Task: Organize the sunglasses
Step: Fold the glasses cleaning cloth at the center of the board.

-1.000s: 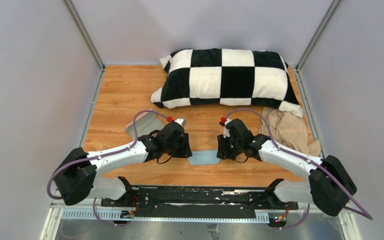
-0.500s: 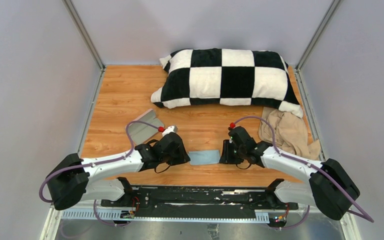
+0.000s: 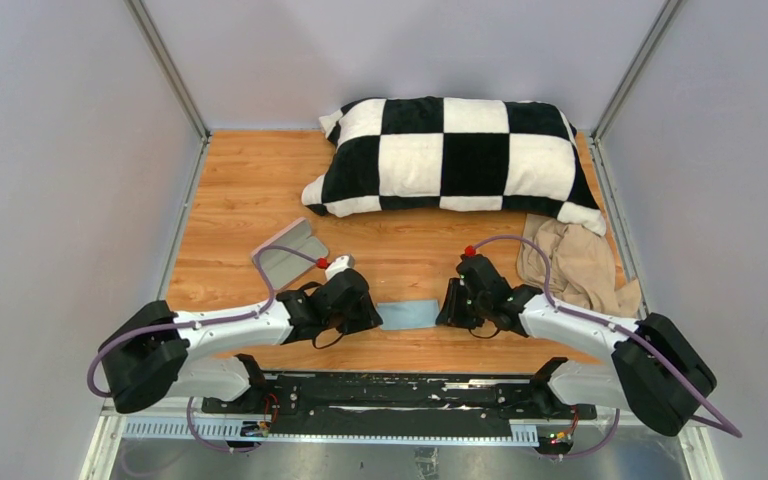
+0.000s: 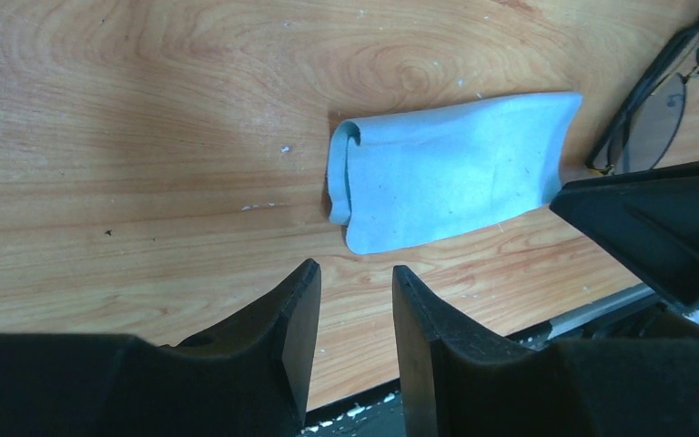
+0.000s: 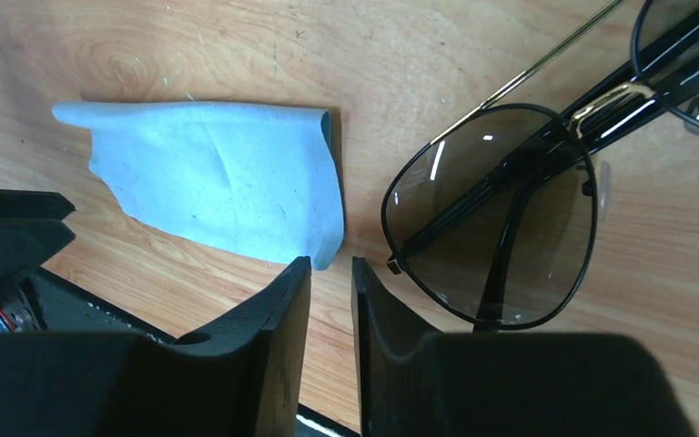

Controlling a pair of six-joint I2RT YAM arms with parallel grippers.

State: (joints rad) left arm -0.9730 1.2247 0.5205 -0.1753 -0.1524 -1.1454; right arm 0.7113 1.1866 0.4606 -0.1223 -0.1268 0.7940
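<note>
In the view from above, the left gripper [image 3: 365, 312] and the right gripper [image 3: 452, 305] stand low at the two ends of the blue cloth [image 3: 409, 315], in the lower middle of the frame. The sunglasses are hidden here under the right arm.

In the left wrist view, my left fingers are about a third open, and they hold nothing. The cloth lies above them. The sunglasses [image 4: 660, 114] show only partly in the upper right corner, beyond the cloth.

The right wrist view gives what the others do not: the whole near lens. The sunglasses [image 5: 501, 214] lie flat on the wood, just to the right of the right fingertips, touching nothing. Their long axis runs from the lower middle to the upper right corner. The right fingers are nearly closed and also empty. I judge the right arm is clearly the nearer one, and it must open before it takes the frame.
</note>
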